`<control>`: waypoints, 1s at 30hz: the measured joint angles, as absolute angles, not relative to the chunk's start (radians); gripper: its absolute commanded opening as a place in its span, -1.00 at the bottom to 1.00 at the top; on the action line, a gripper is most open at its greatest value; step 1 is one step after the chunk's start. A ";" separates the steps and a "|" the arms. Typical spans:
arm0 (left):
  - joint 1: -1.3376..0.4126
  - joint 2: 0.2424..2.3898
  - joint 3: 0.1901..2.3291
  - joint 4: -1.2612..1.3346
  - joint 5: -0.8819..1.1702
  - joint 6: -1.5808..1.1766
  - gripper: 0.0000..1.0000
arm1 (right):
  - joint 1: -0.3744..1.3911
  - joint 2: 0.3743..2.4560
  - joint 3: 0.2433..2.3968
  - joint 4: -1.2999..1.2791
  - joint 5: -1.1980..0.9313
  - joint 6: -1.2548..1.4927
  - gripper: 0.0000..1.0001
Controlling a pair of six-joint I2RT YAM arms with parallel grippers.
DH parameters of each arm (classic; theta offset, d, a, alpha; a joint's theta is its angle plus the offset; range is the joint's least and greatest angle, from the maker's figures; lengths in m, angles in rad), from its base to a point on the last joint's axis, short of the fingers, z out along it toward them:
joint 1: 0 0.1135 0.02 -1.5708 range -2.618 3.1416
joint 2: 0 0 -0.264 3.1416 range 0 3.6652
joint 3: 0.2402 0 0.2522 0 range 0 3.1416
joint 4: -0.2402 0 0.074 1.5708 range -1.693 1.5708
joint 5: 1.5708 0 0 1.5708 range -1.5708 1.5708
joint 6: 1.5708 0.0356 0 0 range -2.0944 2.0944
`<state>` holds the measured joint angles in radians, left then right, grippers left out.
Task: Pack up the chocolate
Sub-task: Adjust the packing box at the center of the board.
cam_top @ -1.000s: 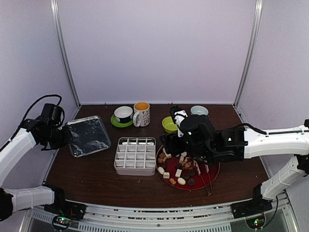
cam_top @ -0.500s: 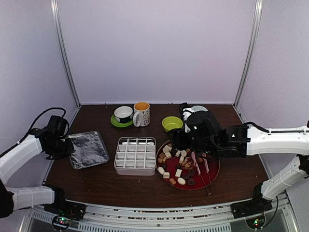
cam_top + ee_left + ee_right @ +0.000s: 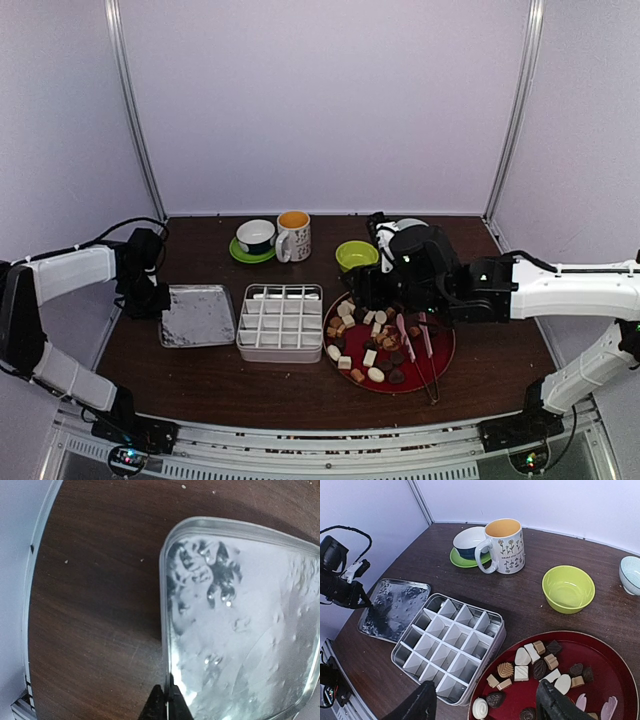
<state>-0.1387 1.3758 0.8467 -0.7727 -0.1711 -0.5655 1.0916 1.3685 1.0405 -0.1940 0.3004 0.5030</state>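
Observation:
The chocolate (image 3: 375, 345), several small white, tan and dark pieces, lies on a round red plate (image 3: 440, 362); it also shows in the right wrist view (image 3: 535, 665). An empty divided tin (image 3: 281, 322) stands left of the plate and also shows in the right wrist view (image 3: 450, 645). Its silver lid (image 3: 197, 315) lies flat beside the tin. My left gripper (image 3: 169, 702) is shut on the lid's left rim (image 3: 167, 645). My right gripper (image 3: 487, 705) is open and empty, hovering above the plate's left edge and the tin's corner.
Pink tongs (image 3: 412, 340) lie on the plate. At the back stand a flowered mug (image 3: 294, 235), a bowl on a green saucer (image 3: 256, 238), a lime bowl (image 3: 353, 256) and a pale blue bowl (image 3: 631, 574). The left wall is close to my left arm.
My left gripper carried the lid rightward and laid it flat beside the tin. My right gripper pulled back a little from over the plate.

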 measured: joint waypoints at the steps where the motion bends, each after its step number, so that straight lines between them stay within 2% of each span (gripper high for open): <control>1: -0.138 1.394 0.852 -0.768 -0.165 -0.563 -0.74 | 1.089 1.369 1.040 -0.194 0.294 0.501 0.36; 2: -0.138 1.409 0.856 -0.765 -0.163 -0.561 -0.69 | 1.087 1.368 1.040 -0.194 0.288 0.500 0.36; 5: -0.138 1.428 0.860 -0.752 -0.157 -0.556 -0.25 | 1.078 1.361 1.040 -0.194 0.274 0.495 0.36; 7: -0.138 1.427 0.860 -0.746 -0.153 -0.551 -0.11 | 1.072 1.354 1.039 -0.194 0.266 0.493 0.36; 17: -0.206 1.351 0.844 -0.694 -0.073 -0.499 -0.09 | 0.958 1.329 0.999 -0.256 0.183 0.502 0.41; 26: -0.332 1.341 0.804 -0.516 0.201 -0.470 -0.09 | 0.936 1.298 0.962 -0.455 0.172 0.502 0.50; 30: -0.364 1.387 0.766 -0.359 0.344 -0.514 -0.07 | 0.936 1.258 0.921 -0.526 0.172 0.514 0.61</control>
<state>-0.3645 1.3872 0.7658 -0.3588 0.3439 -0.5137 0.9363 1.2583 0.9215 -0.5259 0.1719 0.5144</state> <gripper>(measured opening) 0.457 0.768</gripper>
